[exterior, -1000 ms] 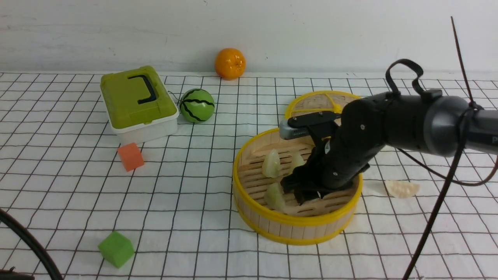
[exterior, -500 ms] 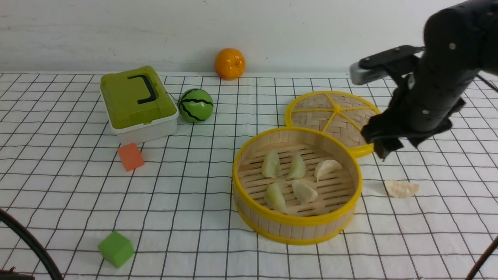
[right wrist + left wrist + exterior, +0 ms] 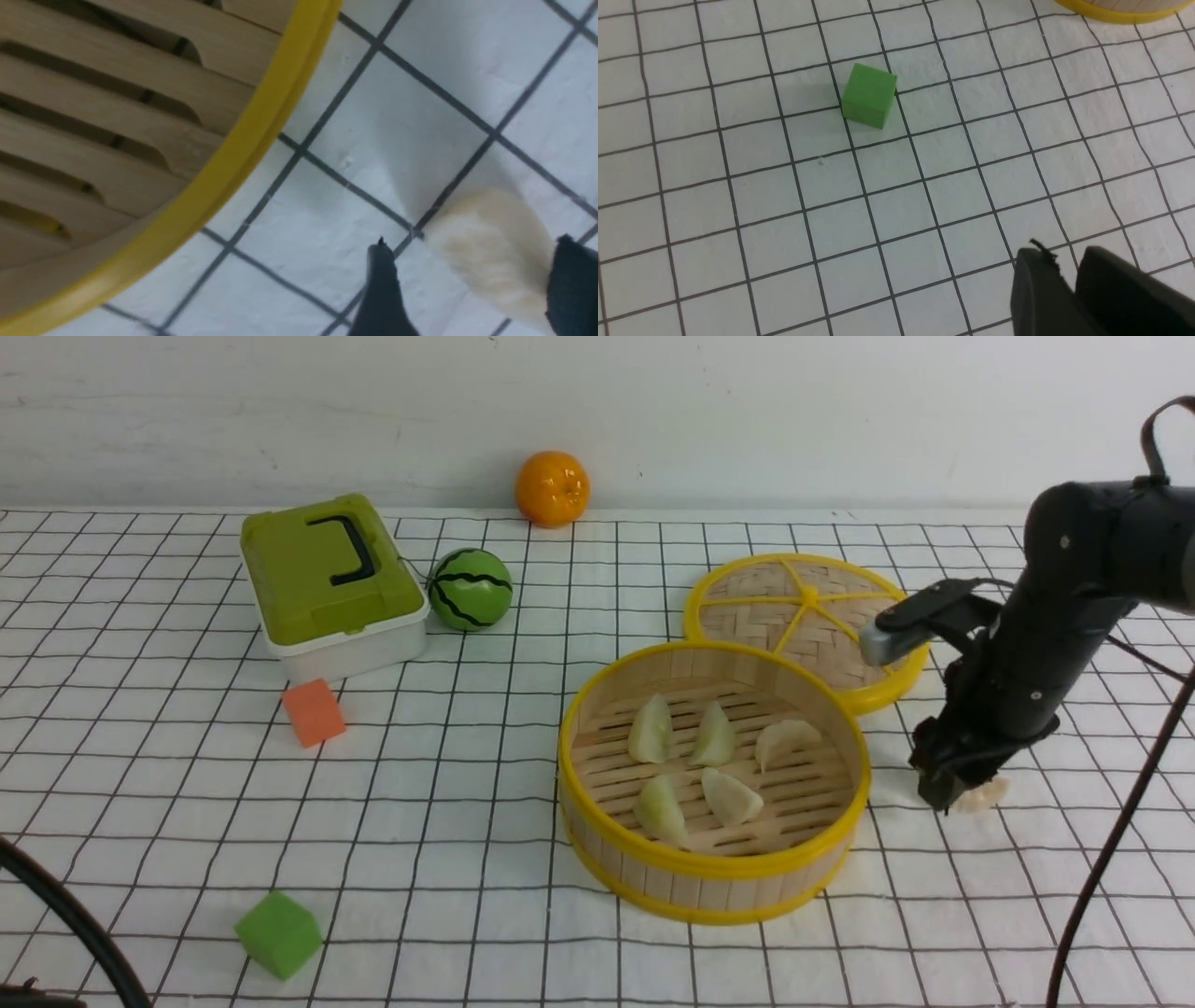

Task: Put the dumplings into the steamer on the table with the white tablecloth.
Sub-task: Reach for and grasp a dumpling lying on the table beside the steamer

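The steamer (image 3: 709,873) stands on the white tablecloth (image 3: 467,784) right of centre, with several pale dumplings (image 3: 714,735) on its slatted floor. One more dumpling (image 3: 988,793) lies on the cloth just right of the steamer. My right gripper (image 3: 948,798) is down over it, open, with one finger on each side of the dumpling (image 3: 486,242); the finger farther from the steamer is close against it. The steamer's yellow rim (image 3: 233,163) runs close by. My left gripper (image 3: 1066,259) hovers above bare cloth, fingers nearly together with nothing between them.
The woven lid (image 3: 803,607) lies behind the steamer, touching it. A green box (image 3: 327,579), a toy watermelon (image 3: 471,588) and an orange (image 3: 552,487) sit at the back left. An orange cube (image 3: 314,711) and a green cube (image 3: 278,933) lie on the left. A cable (image 3: 1111,859) hangs at the right.
My right gripper rose out of the steamer, leaving a dumpling there, swung right and came down around the dumpling on the cloth. The left side looks unchanged.
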Available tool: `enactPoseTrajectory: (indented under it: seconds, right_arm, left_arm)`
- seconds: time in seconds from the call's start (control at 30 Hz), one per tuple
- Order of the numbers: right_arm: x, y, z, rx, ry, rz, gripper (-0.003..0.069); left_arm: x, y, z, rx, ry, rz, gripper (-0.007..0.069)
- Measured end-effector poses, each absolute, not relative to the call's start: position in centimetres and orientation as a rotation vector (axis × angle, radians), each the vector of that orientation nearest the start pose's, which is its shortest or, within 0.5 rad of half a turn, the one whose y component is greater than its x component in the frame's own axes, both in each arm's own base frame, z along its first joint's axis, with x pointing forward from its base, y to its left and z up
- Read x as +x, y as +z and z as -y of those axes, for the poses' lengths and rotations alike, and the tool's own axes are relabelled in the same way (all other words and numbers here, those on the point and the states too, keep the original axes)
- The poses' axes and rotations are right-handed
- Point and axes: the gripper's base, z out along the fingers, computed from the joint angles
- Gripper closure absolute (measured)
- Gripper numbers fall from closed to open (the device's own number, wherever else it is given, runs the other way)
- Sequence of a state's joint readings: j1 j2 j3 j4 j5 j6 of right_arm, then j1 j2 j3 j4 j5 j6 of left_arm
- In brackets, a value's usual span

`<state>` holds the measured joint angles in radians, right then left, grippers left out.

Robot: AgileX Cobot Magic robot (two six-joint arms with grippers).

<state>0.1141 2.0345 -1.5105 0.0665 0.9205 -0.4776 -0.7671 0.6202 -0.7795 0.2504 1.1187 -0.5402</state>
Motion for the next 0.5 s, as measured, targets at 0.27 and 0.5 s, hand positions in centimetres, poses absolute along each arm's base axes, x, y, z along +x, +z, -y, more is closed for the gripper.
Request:
enactPoseTrajectory:
  seconds: [0.27,0.5]
  right_arm:
    - [42.2,16.8,-4.6,-0.887,-0.082,-2.767,0.0214]
    - [42.3,16.8,-4.6,-0.838,-0.077,-2.777,0.0354]
  left_arm:
    - [7.6,33.3,4.8,0.305,-0.308,-2.415,0.0496]
    - [7.6,33.3,4.9,0.304,-0.317,-2.420,0.0496]
